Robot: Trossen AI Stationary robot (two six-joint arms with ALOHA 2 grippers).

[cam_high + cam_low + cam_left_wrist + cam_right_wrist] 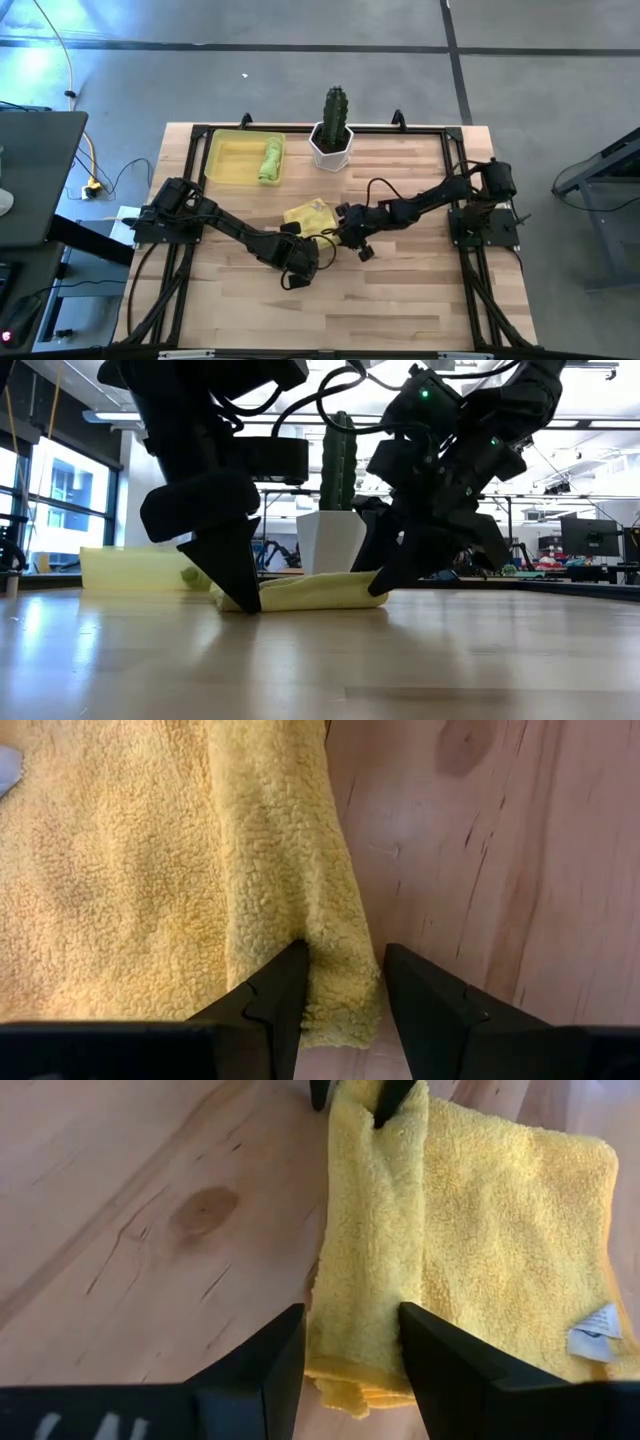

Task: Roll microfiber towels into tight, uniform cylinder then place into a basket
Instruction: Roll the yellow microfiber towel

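The pale yellow towel (308, 214) lies mid-table with its near edge rolled into a thick strip (375, 1210). Its flat part (110, 870) spreads toward the far edge and carries a white tag (597, 1330). My left gripper (345, 965) is shut on the strip's left end. My right gripper (352, 1325) is part open around its right end. In the low view both come down onto the towel (310, 592), the left (240, 598) and the right (385, 582). The lime green towel (270, 160) lies rolled up in the yellow basket (225, 160) at the far left. My left gripper pinches the left end of the rolled strip (340, 935) between its two fingers, slanting steeply down. One fingertip (295, 960) dents the roll's top. The fingers lie along the strip, which rests on the table. My right gripper has the strip's right end (355, 1305) between its two fingers, and the roll fills the gap. The fingers slant down from the table's right and lie along the strip. The end rests on the table with several layers showing at its edge (350, 1390).
A white pot with a green cactus (333, 135) stands just beyond the towel at the far middle. Bare wood (400, 300) stretches toward the near edge. A black frame (455, 150) runs along the table's sides and back.
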